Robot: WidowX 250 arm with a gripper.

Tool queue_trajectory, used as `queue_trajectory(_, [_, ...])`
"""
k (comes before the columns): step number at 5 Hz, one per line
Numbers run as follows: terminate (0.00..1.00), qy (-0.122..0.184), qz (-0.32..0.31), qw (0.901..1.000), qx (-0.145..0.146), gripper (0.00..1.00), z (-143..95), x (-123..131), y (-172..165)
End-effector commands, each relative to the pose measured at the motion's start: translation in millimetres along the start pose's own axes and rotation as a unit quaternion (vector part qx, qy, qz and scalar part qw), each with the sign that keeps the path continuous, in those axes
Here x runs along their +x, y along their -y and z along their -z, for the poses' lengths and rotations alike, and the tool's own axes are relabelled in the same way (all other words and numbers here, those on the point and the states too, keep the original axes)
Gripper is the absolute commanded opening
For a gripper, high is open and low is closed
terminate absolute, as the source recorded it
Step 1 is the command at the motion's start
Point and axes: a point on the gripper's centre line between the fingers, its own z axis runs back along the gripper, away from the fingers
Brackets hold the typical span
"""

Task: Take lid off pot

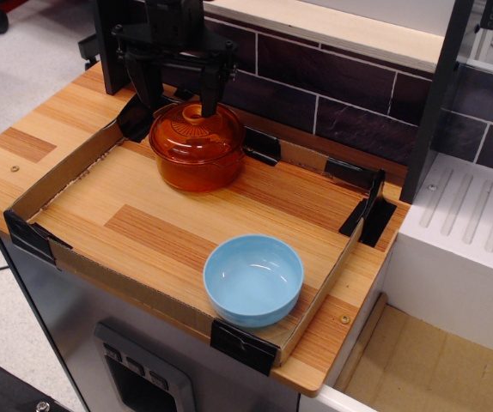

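The amber glass pot [197, 168] stands at the back left of the cardboard-walled tray [57, 167]. Its domed amber lid [202, 131] sits on it, with the orange knob [193, 112] at its centre. My black gripper [182, 96] hangs right above the lid, pointing down. One finger [209, 93] is to the right of the knob and the other [154, 86] to its left. The jaws stand apart with the knob between and just below them, not gripped. The far edge of the lid is hidden behind the gripper.
A light blue bowl [253, 280] sits at the front right of the tray. A dark brick wall [332, 94] runs close behind the pot. A black post [435, 94] and a white rack [474, 232] stand at the right.
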Motion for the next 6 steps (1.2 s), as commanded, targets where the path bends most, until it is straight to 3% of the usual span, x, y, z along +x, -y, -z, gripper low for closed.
queue_trajectory(1, [0.0, 0.024, 0.018, 0.9995, 0.012, 1.0, -4, 5, 5])
queue_trajectory(3, [0.0, 0.024, 0.014, 0.9994, 0.021, 1.0, 5, 6, 11])
queue_trajectory(4, [0.0, 0.026, 0.014, 0.9993, 0.021, 0.0, 6, 7, 11])
queue_trajectory(6, [0.0, 0.038, -0.001, 0.9993, -0.002, 0.0, -25, 20, 11])
